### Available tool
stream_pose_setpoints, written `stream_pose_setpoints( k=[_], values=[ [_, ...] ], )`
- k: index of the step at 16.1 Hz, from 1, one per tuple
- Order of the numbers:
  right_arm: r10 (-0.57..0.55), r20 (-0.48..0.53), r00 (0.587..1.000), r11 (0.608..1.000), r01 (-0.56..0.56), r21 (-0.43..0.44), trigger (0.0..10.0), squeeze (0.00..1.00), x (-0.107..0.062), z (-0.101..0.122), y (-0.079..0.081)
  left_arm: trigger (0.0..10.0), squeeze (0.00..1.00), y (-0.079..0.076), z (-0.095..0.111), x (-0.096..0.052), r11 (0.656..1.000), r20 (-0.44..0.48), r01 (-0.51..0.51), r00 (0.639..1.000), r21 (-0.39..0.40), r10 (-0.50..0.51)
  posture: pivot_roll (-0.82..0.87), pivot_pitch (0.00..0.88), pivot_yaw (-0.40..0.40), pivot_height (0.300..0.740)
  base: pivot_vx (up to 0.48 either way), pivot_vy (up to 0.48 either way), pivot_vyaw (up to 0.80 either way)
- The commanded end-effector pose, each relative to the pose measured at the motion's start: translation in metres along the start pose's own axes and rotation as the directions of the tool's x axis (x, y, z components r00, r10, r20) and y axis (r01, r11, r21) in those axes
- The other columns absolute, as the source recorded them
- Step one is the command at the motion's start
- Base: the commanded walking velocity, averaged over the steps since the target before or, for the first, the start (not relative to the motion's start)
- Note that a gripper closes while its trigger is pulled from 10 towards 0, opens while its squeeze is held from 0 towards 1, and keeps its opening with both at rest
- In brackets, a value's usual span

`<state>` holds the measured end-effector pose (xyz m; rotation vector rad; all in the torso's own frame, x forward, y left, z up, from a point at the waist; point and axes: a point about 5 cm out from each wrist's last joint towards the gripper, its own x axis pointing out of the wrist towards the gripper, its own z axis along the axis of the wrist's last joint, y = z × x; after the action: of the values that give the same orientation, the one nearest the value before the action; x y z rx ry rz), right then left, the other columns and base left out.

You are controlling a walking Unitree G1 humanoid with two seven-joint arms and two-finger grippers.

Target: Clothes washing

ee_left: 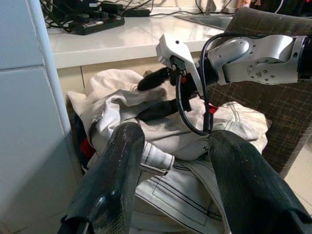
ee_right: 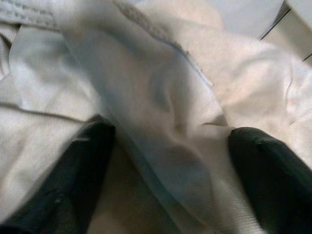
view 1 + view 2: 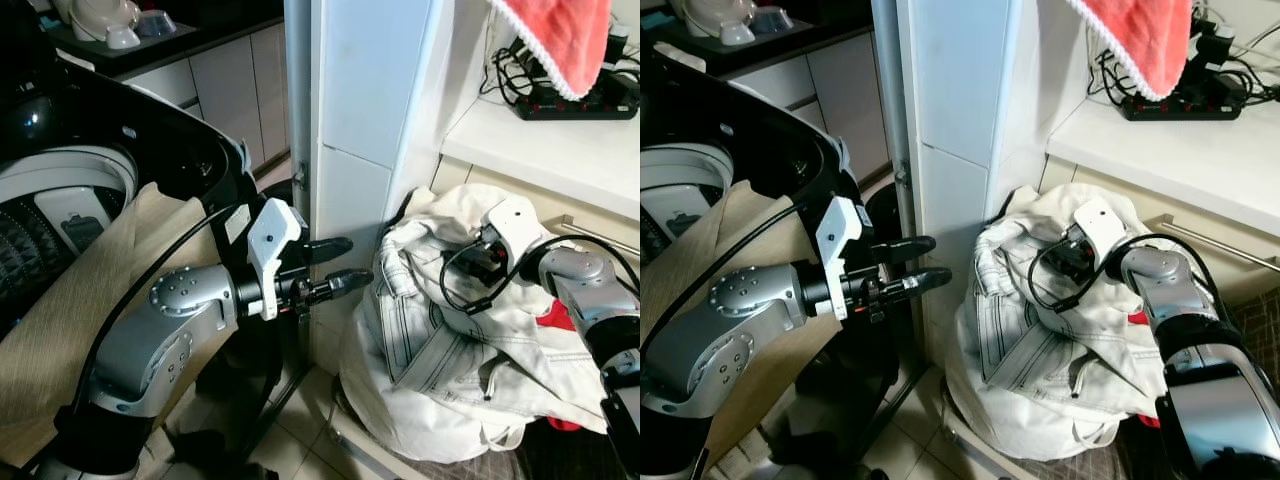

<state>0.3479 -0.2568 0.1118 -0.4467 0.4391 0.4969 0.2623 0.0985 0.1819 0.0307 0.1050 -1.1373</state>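
Observation:
A heap of white clothes (image 3: 450,350) with dark stitching lies on a dark brown chair at the right. My right gripper (image 1: 158,95) lies on top of the heap, open. A fold of the white cloth (image 2: 161,97) rises between its two black fingers (image 2: 73,180). My left gripper (image 3: 340,265) is open and holds nothing. It hovers in the air just left of the heap, in front of the white pillar (image 3: 350,120). A red garment (image 3: 555,315) peeks out under the white ones.
A top-loading washing machine (image 3: 60,190) stands at the left with its black lid (image 3: 180,140) raised and a beige cloth (image 3: 60,320) draped over its front. On the white counter (image 3: 540,150) lies a power strip (image 3: 570,100); a red towel (image 3: 560,35) hangs above it.

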Motion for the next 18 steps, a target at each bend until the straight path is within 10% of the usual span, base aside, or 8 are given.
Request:
stream_pose_setpoints(
  k=[1, 18],
  values=[
    [0.008, 0.002, 1.000, 1.000, -0.008, 0.000, 0.0, 0.00, 0.000, 0.001, -0.001, 10.0, 0.00, 0.000, 0.003, -0.002, 1.000, -0.002, 0.003, 1.000, 0.010, -0.003, -0.05, 0.000, 0.025, 0.740, 0.000, 0.000, 0.00],
    [0.040, 0.098, 0.994, 0.991, -0.052, 0.125, 0.0, 0.00, -0.004, -0.004, -0.002, 10.0, 0.00, 0.003, 0.006, -0.002, 0.999, 0.007, -0.033, 0.999, 0.005, 0.033, -0.05, 0.000, 0.019, 0.740, 0.000, 0.000, 0.00]
  ],
)
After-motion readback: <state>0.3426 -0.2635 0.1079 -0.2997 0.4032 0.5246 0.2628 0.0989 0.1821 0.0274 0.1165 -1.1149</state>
